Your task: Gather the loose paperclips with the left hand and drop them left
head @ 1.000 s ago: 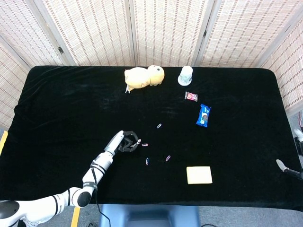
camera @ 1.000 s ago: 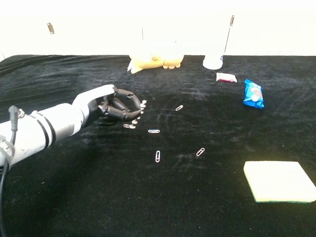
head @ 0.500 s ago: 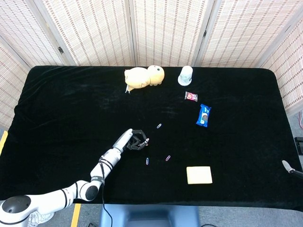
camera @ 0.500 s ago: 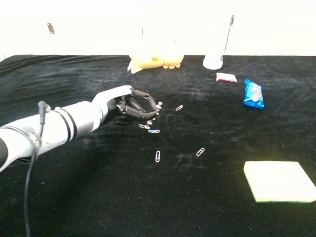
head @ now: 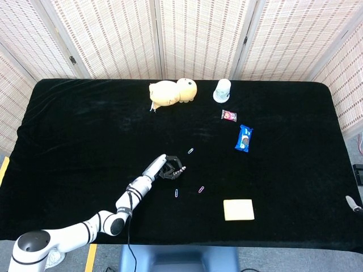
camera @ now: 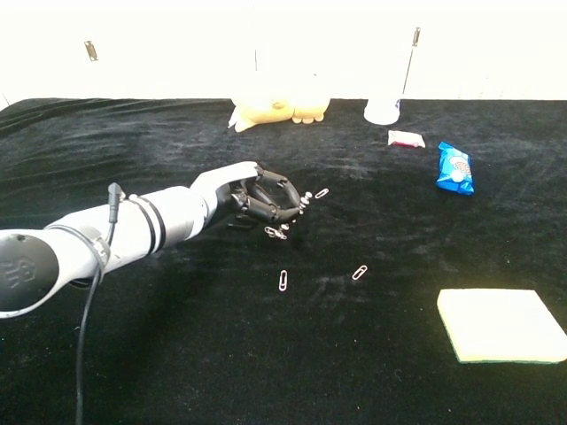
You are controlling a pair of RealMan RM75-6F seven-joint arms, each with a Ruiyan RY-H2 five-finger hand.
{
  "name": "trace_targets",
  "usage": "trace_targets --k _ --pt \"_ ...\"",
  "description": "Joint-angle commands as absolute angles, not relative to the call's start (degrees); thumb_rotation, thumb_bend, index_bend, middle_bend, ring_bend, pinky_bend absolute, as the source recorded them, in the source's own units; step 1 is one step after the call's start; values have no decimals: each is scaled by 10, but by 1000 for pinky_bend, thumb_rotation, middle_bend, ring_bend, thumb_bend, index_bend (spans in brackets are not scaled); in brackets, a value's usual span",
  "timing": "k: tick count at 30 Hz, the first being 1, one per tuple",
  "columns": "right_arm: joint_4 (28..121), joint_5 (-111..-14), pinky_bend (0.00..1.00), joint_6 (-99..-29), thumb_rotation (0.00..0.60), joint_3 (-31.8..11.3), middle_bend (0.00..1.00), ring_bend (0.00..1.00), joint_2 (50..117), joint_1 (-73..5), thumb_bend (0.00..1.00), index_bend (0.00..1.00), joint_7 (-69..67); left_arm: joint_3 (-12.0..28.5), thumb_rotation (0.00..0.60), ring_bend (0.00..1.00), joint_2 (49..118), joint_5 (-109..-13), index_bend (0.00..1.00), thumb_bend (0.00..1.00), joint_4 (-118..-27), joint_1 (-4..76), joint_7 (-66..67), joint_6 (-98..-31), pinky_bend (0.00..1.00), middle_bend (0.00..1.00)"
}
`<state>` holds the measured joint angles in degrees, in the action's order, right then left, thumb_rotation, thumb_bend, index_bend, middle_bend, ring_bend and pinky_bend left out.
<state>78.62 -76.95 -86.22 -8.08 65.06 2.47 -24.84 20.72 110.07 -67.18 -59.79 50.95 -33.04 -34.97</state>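
- I see a desk (head: 68, 130) draped in black cloth, with woven folding screens (head: 198, 34) standing behind it.
- The one container is a white cup (head: 222, 90) at the far edge, well beyond my fingers; I cannot tell what is inside it.
- Beside the cup lies a yellow plush toy (head: 173, 92). To the right of my fingers sit a small red packet (head: 228, 115) and a blue snack packet (head: 244, 138). A yellow sponge (camera: 500, 324) lies near the front edge, right of the fingers.
- My left hand (camera: 266, 197) reaches over the middle of the desk, its dark fingers (camera: 282, 202) curled inward; paperclips hang just under the fingertips (camera: 276, 232), and I cannot tell whether they are pinched or only touched.
- Loose paperclips lie on the cloth: one (camera: 322, 192) just right of the fingertips, one (camera: 283, 280) on the near side of them, one (camera: 359, 273) nearer and to the right.
- Only a sliver of the right hand (head: 354, 204) shows at the desk's right edge; its state I cannot tell.
- Compared with a second ago, my left hand has travelled right and farther across the desk, and the clip that lay just right of the fingers is no longer lying alone on the cloth.
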Motion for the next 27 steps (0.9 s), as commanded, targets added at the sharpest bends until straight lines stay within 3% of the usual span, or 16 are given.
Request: trace_targets --k 1,7,18,27 --pt "785 -769 8 -864 600 -82 0 53 651 27 235 0 -251 206 600 1000 1106 -677 785 464 -590 514 -337 -347 1000 1000" --pt "783 -773 8 -858 600 -81 0 53 651 26 236 0 -253 203 600 1000 1093 -689 785 463 -608 508 -335 -368 1000 1000" --pt "786 -786 8 -849 600 -78 0 53 653 18 235 0 -240 187 600 1000 1029 -670 785 463 -733 461 -279 -424 1000 1000" --pt "792 -810 8 -848 600 -70 0 53 651 12 235 0 -237 149 600 1000 1013 -653 785 464 -821 409 -231 -485 1000 1000"
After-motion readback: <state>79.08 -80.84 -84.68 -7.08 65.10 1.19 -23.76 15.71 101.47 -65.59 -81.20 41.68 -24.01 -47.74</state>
